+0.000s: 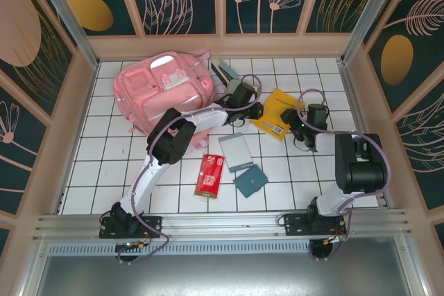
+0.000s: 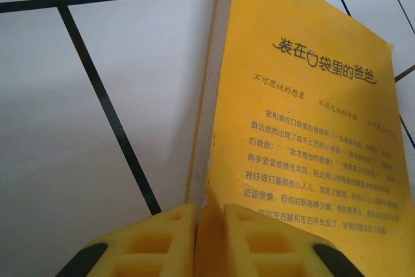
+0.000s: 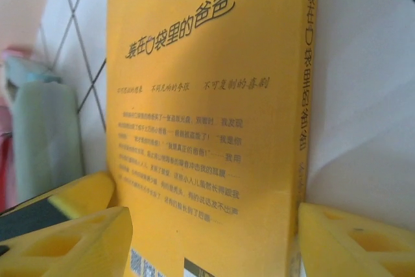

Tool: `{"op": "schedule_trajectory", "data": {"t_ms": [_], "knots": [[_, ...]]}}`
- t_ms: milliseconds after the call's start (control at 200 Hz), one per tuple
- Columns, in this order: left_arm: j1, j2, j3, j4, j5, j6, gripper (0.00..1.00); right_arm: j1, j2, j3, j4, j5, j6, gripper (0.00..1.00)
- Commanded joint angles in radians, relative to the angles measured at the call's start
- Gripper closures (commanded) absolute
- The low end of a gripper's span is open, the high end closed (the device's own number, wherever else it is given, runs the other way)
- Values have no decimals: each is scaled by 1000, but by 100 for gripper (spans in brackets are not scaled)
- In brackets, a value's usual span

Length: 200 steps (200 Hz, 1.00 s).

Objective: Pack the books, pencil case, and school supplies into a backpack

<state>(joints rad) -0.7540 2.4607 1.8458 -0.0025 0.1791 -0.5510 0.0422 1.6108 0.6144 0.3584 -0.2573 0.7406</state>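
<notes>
the yellow book [image 2: 311,128], judged light, thin and bendy, is pinched at its edge in the clenched left claw [image 2: 209,215]; the right claw [image 3: 214,215] is spread astride it. a hold near the stiffer spine is advised.

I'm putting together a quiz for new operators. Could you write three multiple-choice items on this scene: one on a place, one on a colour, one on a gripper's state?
1. Where in the top view does the large light pink fabric backpack lie?
A far left; B near right; C between the arm bases.
2. What colour is the flat packet with white markings?
A red; B green; C black.
3. How is the left gripper?
A open above the backpack; B shut on the edge of the thin yellow paperback book; C shut on the packet.

Key: A, the top view shows it far left; A, it is plainly red; B, the left wrist view shows it pinching the book's edge.
</notes>
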Motion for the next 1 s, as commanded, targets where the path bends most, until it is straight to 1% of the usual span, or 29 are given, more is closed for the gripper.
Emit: {"op": "schedule_trajectory", "data": {"t_ms": [0,40,115,200,285,375,415,505,606,651,886,996], "knots": [[-42,21,0,-91,56,13,81,33,-14,63,-176,185,-78,31],[-43,22,0,-92,51,11,81,32,-2,72,-199,218,-81,31],[-42,24,-1,-98,42,4,81,33,34,90,-216,225,-88,30],[-44,26,4,-121,2,-16,82,48,74,120,-254,261,-83,30],[-42,23,3,-142,-41,-39,83,82,65,129,-266,318,-91,29],[-37,17,-6,-149,-70,-63,84,88,52,136,-276,325,-96,29],[-34,14,-9,-140,-57,-66,83,87,46,140,-282,325,-97,29],[-28,-12,-33,-90,-24,-63,77,84,27,132,-274,313,-99,29],[-24,-27,-19,-45,61,-64,70,77,4,114,-251,284,-97,28],[-20,-23,6,-45,85,-67,69,75,-1,112,-249,277,-95,28],[5,-22,27,-12,98,-101,63,67,-6,111,-251,277,-95,28],[8,-2,54,-18,96,-107,64,66,-14,107,-247,277,-92,28]]}}
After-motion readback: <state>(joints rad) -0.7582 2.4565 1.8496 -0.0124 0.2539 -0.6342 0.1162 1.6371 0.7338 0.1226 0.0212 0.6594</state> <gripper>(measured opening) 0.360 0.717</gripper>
